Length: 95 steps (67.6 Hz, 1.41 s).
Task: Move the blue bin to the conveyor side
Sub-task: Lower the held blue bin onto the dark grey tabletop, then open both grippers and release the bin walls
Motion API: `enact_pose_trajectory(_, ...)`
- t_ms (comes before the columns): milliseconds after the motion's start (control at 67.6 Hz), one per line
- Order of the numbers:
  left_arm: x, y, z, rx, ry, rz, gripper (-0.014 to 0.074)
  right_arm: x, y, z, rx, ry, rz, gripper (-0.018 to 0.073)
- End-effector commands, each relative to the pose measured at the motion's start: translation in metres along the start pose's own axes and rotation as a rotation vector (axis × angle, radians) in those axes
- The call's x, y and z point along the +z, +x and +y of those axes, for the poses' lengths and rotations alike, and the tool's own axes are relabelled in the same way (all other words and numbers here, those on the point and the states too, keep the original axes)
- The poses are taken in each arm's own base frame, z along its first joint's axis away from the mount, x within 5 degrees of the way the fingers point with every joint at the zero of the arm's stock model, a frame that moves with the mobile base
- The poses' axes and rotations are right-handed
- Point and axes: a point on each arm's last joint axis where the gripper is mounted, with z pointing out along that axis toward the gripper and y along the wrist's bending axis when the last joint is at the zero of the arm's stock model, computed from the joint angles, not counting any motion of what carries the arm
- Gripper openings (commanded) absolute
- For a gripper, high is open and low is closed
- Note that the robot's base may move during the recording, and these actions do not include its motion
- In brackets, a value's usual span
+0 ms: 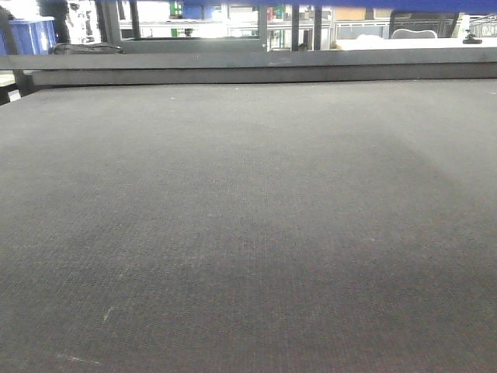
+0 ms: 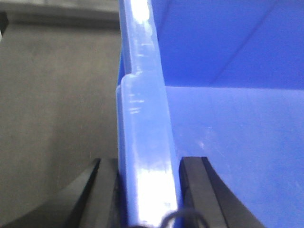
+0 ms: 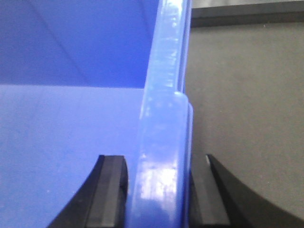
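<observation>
Both end effectors, left [image 2: 148, 190] and right [image 3: 159, 190], are clenched on opposite rims of the blue bin [image 2: 228, 142]. It seems carried over the conveyor side [image 1: 248, 233]; setting down remains.

Glare on blue bin [image 2: 147, 142] rim

All I can see of my own hardware is the left gripper [image 2: 148, 190] and right gripper [image 3: 159, 190]: each shows two matte black jaws with flat inner faces and outward-flaring, wedge-shaped backs. A thin dark loop, possibly a cable, sits at the left wrist view's bottom edge.
</observation>
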Motion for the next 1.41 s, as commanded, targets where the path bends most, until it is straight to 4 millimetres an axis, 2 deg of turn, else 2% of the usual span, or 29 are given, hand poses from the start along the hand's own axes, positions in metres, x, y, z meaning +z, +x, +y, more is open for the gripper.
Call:
enact_pose_trajectory(0,0.023,-0.017,0.0,0.019,-0.004,-0.066,-0.0009,0.014,-0.019,-0.002,-0.054,0.031,-0.104,-0.0081)
enact_pose_trajectory(222,0.102,-0.013,0.003,0.002,-0.012,0.143,-0.0009,0.079,-0.019,-0.005,-0.067,0.066,0.025,-0.0081)
enact_pose_trajectory(400,0.147,-0.004,0.003,0.017,-0.011,0.257,-0.0009,0.131,-0.012,-0.01,-0.081,0.098,0.135,-0.0081)
enact_pose_trajectory(592,0.186,0.01,0.004,0.03,-0.018,0.369,-0.0009,0.179,-0.002,-0.014,-0.094,0.114,0.205,-0.0081)
enact_pose_trajectory(696,0.203,0.017,0.005,0.029,-0.024,0.422,-0.0009,0.199,0.005,-0.016,-0.096,0.121,0.251,-0.0081)
enact_pose_trajectory(829,0.22,0.025,0.007,0.029,-0.03,0.474,-0.0003,0.218,0.014,-0.018,-0.096,0.128,0.3,-0.0081)
enact_pose_trajectory(903,0.228,0.029,0.008,0.032,-0.036,0.496,0.0028,0.223,0.016,-0.019,-0.096,0.129,0.313,-0.0071)
enact_pose_trajectory(962,0.233,0.031,0.009,0.031,-0.037,0.508,0.0074,0.226,0.018,-0.019,-0.096,0.13,0.319,-0.0013)
enact_pose_trajectory(1006,0.236,0.032,0.009,0.032,-0.04,0.518,0.0141,0.225,0.017,-0.019,-0.096,0.13,0.318,0.0046)
enact_pose_trajectory(1066,0.239,0.034,0.009,0.032,-0.04,0.525,0.0222,0.225,0.017,-0.019,-0.096,0.129,0.314,0.0196)
enact_pose_trajectory(1169,0.239,0.033,0.009,0.032,-0.04,0.515,0.0426,0.225,0.017,-0.019,-0.098,0.131,0.317,0.0478)
enact_pose_trajectory(1214,0.239,0.033,0.009,0.032,-0.04,0.513,0.0498,0.225,0.017,-0.019,-0.098,0.131,0.317,0.0572)
enact_pose_trajectory(1273,0.239,0.033,0.009,0.03,-0.038,0.515,0.0619,0.224,0.017,-0.019,-0.098,0.131,0.314,0.0568)
enact_pose_trajectory(1391,0.233,0.031,0.009,0.031,-0.037,0.509,0.0599,0.213,0.012,-0.018,-0.098,0.128,0.287,0.0564)
